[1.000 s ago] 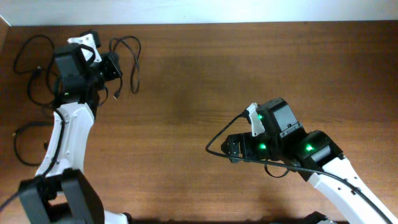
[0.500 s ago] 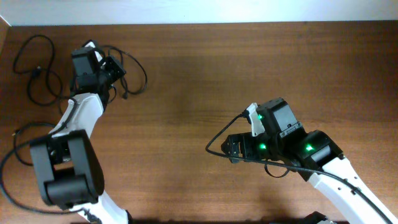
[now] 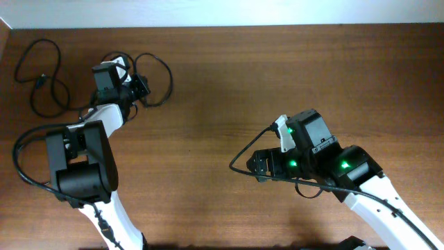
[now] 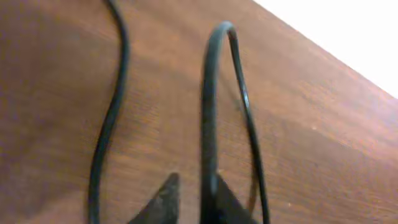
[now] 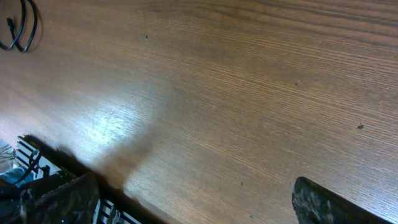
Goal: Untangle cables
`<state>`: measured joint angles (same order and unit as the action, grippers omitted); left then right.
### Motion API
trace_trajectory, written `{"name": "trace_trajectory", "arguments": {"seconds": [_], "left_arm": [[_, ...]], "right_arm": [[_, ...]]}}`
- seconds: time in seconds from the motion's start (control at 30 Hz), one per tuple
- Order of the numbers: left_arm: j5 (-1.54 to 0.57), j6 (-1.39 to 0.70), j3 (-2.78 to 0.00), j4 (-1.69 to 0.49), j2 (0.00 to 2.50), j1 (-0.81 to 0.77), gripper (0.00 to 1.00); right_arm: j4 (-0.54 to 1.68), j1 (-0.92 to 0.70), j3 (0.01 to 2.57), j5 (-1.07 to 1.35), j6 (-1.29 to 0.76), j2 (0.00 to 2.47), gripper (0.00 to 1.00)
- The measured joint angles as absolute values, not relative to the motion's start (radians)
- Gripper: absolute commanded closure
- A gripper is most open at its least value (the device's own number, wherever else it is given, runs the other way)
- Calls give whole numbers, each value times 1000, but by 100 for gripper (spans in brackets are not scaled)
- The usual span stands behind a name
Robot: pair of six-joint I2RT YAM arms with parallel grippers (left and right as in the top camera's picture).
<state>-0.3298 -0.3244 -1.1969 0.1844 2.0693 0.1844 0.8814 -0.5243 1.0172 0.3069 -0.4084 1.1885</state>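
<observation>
Brown wood-grain tabletop [image 3: 229, 83] fills nearly every view, its grain running lengthwise, with a pale sheen in the right wrist view; a strip of white wall [image 3: 208, 12] runs along the far edge; the same white shows at the upper right of the left wrist view.

The cables [image 3: 43, 78] lie at the far left corner of the table; one thin black cord makes a wide loose loop there; another cord [image 3: 165, 78] curls just beside the left gripper [image 3: 141, 88], which reaches in from the left arm.

From the left wrist, a black cable [image 4: 208, 112] rises in a narrow arch off the wood and comes down between the fingertips; the jaws stand slightly parted, the cable against one finger with a gap to the other; a second cord [image 4: 115, 106] runs alongside on the table.

The right gripper [image 3: 260, 165] hovers over bare wood at mid-right, well apart from the cables; its jaws are spread wide with nothing between them.
</observation>
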Motion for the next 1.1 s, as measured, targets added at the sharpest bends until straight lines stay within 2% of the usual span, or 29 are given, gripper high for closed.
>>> {"name": "trace_trajectory", "arguments": {"seconds": [0.03, 0.07, 0.1, 0.13, 0.27, 0.4, 0.47, 0.53, 0.6, 0.73, 0.87, 0.97, 1.1], "left_arm": [[-337, -314, -1197, 198, 2069, 185, 57], [-344, -306, -1199, 204, 2069, 187, 23], [-353, -292, -1206, 202, 2070, 192, 7], [-364, -286, -1216, 185, 2070, 198, 1], [-382, -202, -1325, 53, 2070, 221, 1], [-214, -115, -1438, -108, 2070, 221, 1], [-95, -104, -1455, -108, 2070, 221, 1], [-35, -85, -1455, -110, 2070, 223, 6], [2, -54, -1455, -104, 2070, 225, 7], [27, -25, -1459, -59, 2107, 245, 9], [30, -16, -1459, 2, 2195, 285, 16], [27, -14, -1459, 67, 2203, 287, 26], [23, -7, -1462, 171, 2216, 285, 30]], "right_arm": [[881, -524, 1017, 307, -408, 1188, 2], [881, -524, 1017, 307, -409, 1188, 2], [881, -524, 1017, 307, -408, 1188, 2], [881, -524, 1017, 307, -408, 1188, 1], [881, -524, 1017, 307, -408, 1188, 2], [881, -524, 1017, 307, -408, 1188, 2], [881, -524, 1017, 307, -408, 1188, 2], [881, -524, 1017, 307, -409, 1188, 2], [881, -524, 1017, 307, -409, 1188, 1], [881, -524, 1017, 307, -409, 1188, 1], [881, -524, 1017, 307, -408, 1188, 2], [881, -524, 1017, 307, -408, 1188, 1], [881, -524, 1017, 307, -408, 1188, 1]]}}
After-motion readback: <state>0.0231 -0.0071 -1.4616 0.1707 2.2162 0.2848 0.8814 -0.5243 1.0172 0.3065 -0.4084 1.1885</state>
